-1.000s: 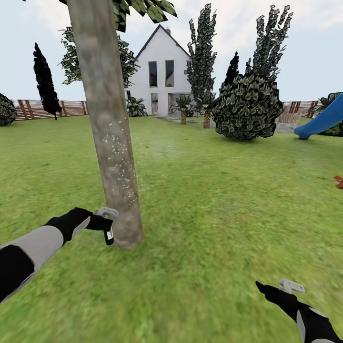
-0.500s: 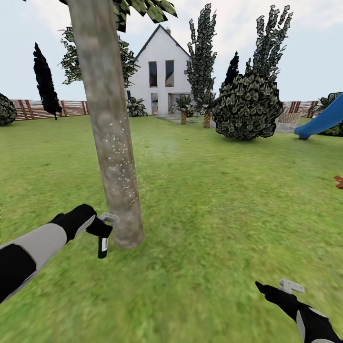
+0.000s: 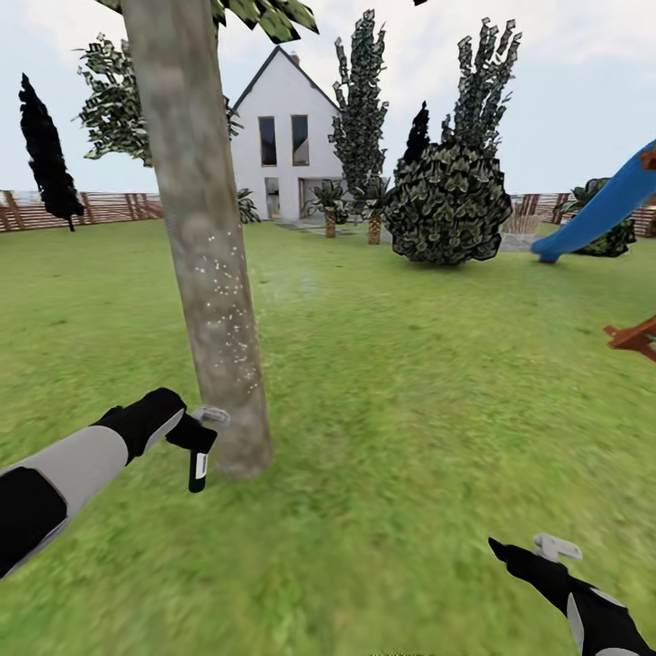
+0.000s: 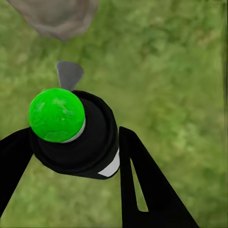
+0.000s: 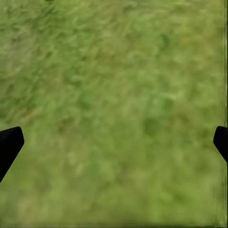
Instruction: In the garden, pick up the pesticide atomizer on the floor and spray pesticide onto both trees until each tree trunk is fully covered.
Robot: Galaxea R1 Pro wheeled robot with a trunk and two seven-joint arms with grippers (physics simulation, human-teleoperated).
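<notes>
A thick grey-brown tree trunk (image 3: 208, 273) rises from the lawn at the left, with white specks scattered over its lower middle. My left gripper (image 3: 194, 437) hangs just left of the trunk's base, shut on the pesticide atomizer (image 3: 197, 467), a slim dark bottle with a white label that points down. In the left wrist view the atomizer (image 4: 78, 142) shows its green top between the two black fingers (image 4: 142, 185), with the trunk's foot (image 4: 57, 16) beyond it. My right gripper (image 3: 524, 551) is low at the right over bare grass, its fingertips (image 5: 9, 142) wide apart and open.
A white house (image 3: 282, 137) stands far behind, with a big round bush (image 3: 446, 205) and tall dark trees beside it. A blue slide (image 3: 601, 210) and a red-brown wooden piece (image 3: 638, 335) are at the right. A slatted fence (image 3: 91, 208) bounds the lawn.
The atomizer dropped slightly lower beside the trunk's base, still pointing down. The whole view then shifted left, so the camera turned right. The right arm kept still.
</notes>
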